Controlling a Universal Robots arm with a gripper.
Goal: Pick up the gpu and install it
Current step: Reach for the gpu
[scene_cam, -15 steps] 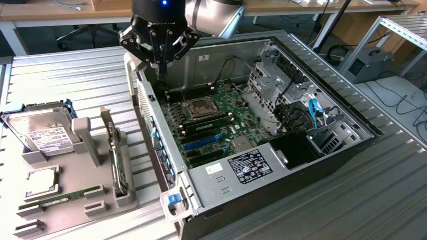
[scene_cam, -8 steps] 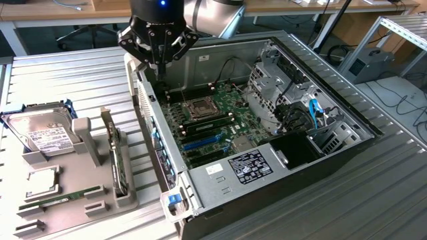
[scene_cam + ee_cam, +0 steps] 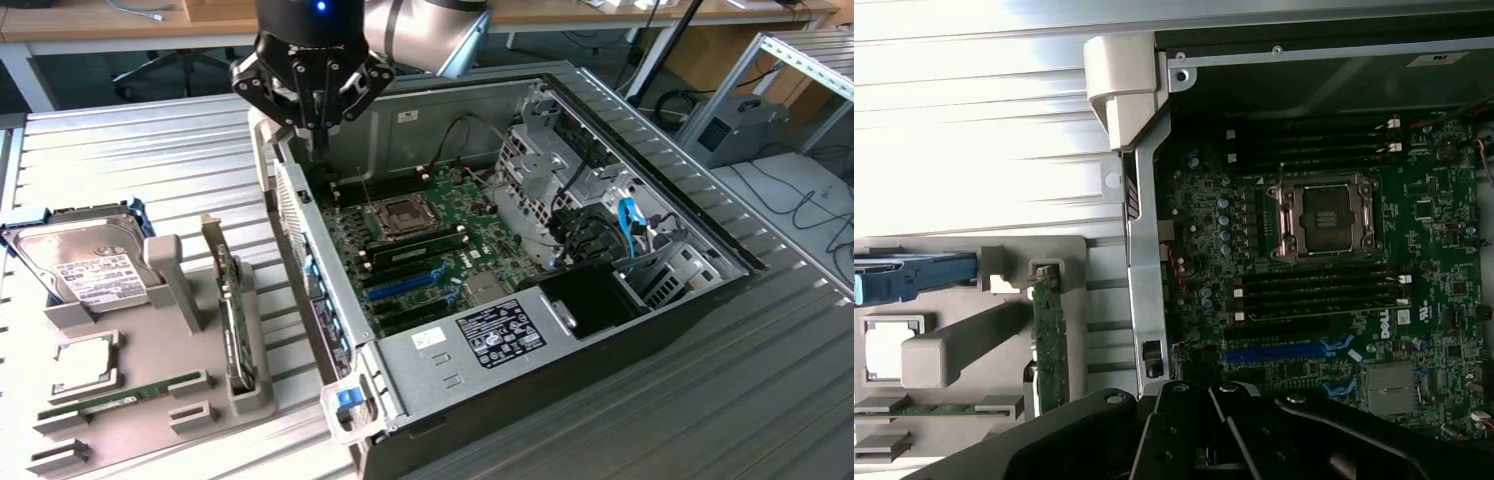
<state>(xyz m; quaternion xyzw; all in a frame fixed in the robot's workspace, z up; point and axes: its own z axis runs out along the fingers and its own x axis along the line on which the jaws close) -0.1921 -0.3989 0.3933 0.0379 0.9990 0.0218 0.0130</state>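
I see the gpu standing on its long edge in a slot of the grey holder, at about eight o'clock in the exterior view and well apart from the gripper. Its long axis runs roughly from twelve to six o'clock there. The silver bracket is at the twelve o'clock end. In the wrist view the card shows edge-on, as a thin green strip.

The arm comes in from twelve o'clock in the exterior view, with the wrist pointing straight down. The gripper hangs over the open computer case, at the case's eleven o'clock corner and above the motherboard. Its fingers are drawn together to a narrow point with nothing between them. In the wrist view the gripper is a black mass.

The hard drive carries a white label and the power supply a black one. I cannot read the print on either.
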